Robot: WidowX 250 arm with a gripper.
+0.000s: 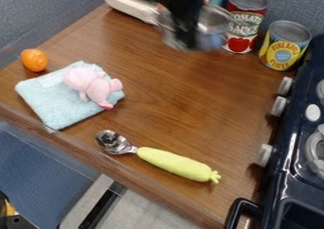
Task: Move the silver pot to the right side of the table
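Lime-green, the spoon's handle (171,162) lies nearest us, left of the stove (286,152). Past it, left of the stove's far end, two cans (284,48) wear printed labels; farther left, the silver pot (216,22) is by the hand (186,42). Spread or closed, we cannot tell. We judge the move unfinished: the table's (202,95) stove side awaits.

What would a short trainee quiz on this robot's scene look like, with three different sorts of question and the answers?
1. True or false: the pink toy rests on the light blue cloth.
2. The handle of the spoon is: A) red, B) light green, C) black.
3. Fill in: the silver pot is near two upright food ____.

Key: 1 true; 2 B; 3 cans.
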